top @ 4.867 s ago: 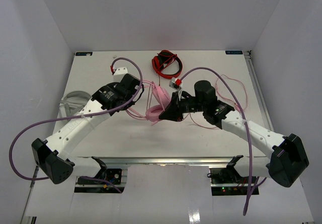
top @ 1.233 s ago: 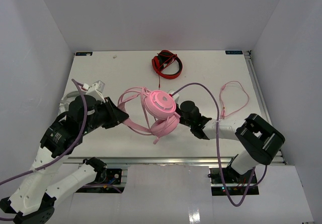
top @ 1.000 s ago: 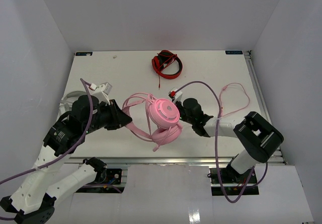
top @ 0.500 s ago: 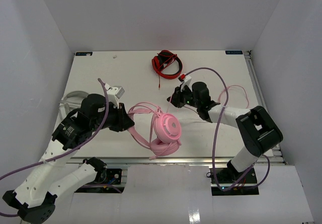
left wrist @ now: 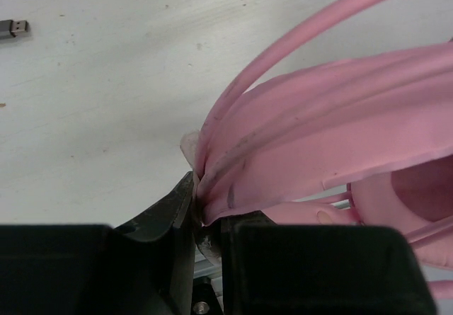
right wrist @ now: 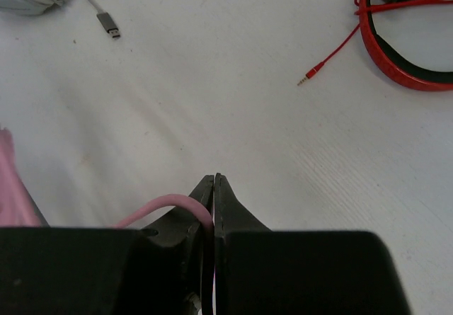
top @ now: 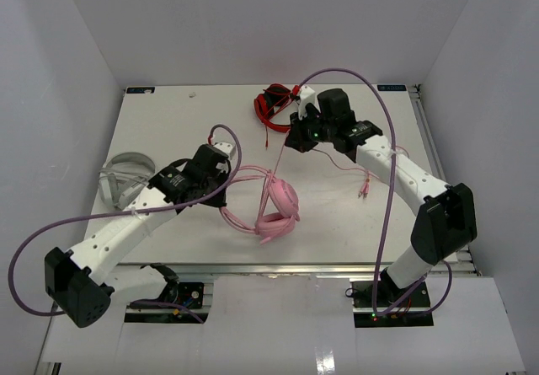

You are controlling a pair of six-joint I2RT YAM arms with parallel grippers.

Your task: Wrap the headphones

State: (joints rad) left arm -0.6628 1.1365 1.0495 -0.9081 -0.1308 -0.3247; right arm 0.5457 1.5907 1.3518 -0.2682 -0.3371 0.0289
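The pale pink headphones are at the front middle of the table, ear cups toward the near edge. My left gripper is shut on their pink headband, and its fingers pinch the band's middle. My right gripper is farther back, next to the red-and-black headphones, and is shut on the thin pink cable. The cable trails right from it across the table to its plugs. A bit of pink headphone shows at the left edge of the right wrist view.
Red-and-black headphones lie at the back middle, also in the right wrist view with their red jack plug. Light grey-white headphones lie at the left, and their USB plug is on the table.
My right gripper has moved back toward the red-and-black headphones, drawing the pink cable with it. My left gripper has moved farther in with the headband, and the ear cups shifted slightly right.
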